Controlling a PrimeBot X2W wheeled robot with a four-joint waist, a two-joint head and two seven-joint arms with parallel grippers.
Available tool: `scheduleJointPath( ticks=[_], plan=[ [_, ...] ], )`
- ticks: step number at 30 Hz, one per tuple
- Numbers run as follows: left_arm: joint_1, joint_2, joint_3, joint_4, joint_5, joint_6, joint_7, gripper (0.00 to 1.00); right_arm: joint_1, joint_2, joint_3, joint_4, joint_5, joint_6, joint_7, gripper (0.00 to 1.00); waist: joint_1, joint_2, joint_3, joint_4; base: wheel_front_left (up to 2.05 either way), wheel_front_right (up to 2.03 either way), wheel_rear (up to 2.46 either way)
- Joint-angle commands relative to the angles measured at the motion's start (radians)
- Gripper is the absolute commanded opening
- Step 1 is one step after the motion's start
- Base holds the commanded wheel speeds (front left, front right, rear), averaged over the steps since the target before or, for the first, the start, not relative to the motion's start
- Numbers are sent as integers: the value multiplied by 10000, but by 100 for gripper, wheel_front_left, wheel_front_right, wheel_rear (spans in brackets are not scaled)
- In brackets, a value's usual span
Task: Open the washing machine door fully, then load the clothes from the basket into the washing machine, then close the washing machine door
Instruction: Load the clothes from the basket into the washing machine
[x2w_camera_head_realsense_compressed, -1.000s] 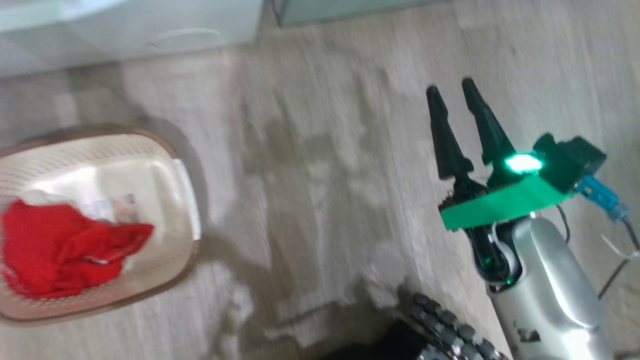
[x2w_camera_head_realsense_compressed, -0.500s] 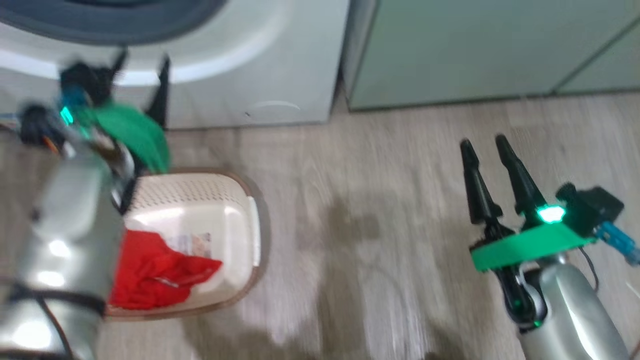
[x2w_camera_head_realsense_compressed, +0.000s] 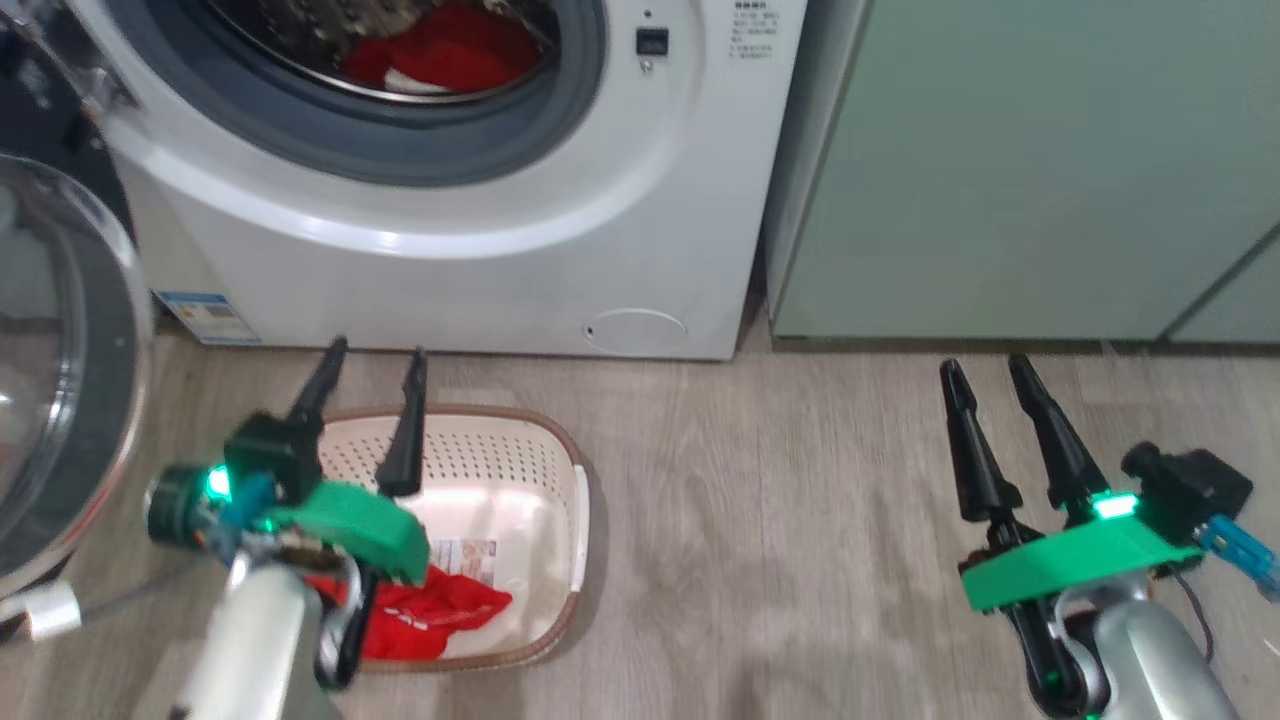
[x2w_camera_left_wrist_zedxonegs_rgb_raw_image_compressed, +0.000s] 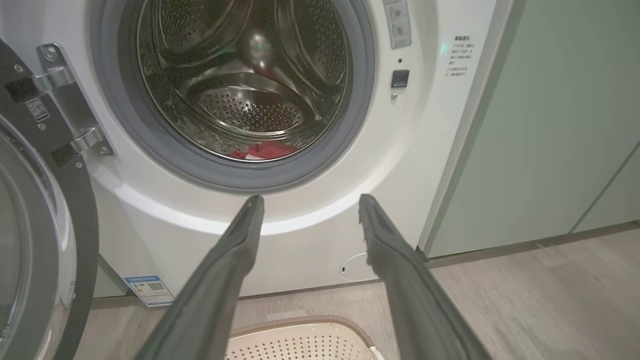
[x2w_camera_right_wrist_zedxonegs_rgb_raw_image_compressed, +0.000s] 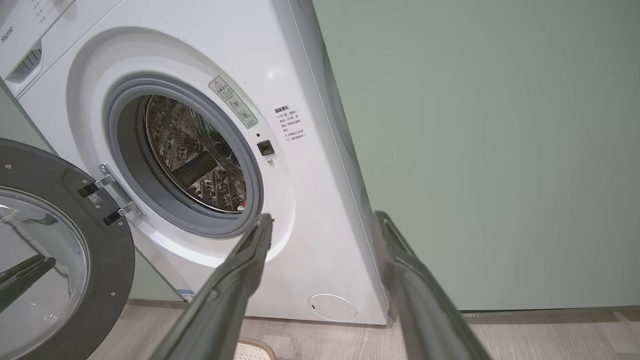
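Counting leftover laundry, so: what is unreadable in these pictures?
- Red fabric clothes in the cream perforated plastic basket: head view, partly behind the left gripper mount.
- Red load in the steel drum: cut by head view's top edge.
- Blue label sticker: head view, print too small.

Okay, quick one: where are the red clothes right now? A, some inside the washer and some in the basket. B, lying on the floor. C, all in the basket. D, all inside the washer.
A: red clothes lie inside the open washing machine, and another red bundle sits in the basket on the floor in front of it.
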Motion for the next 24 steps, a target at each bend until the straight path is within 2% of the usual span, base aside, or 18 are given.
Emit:
scheduleJointPath(
  ticks=[1, 9, 24],
  plan=[
    [-150, 43, 451, -475, 96, 81, -96, 100, -54, -122, 137, -340, -98, 2, -88, 100, 2, -1, -209, 137, 0, 0, 0],
    [1094, -704, 877, -1479, 748, 298, -97, 100, 426, -9, -11, -395, -70, 2, -88, 100, 2, -1, -676, 345, 0, 0, 0],
    [1531, -1055, 1238, -1712, 1016, 67, -97, 100, 520, 26, 30, -409, -47, 2, -88, 100, 2, -1, -807, 393, 0, 0, 0]
  ],
)
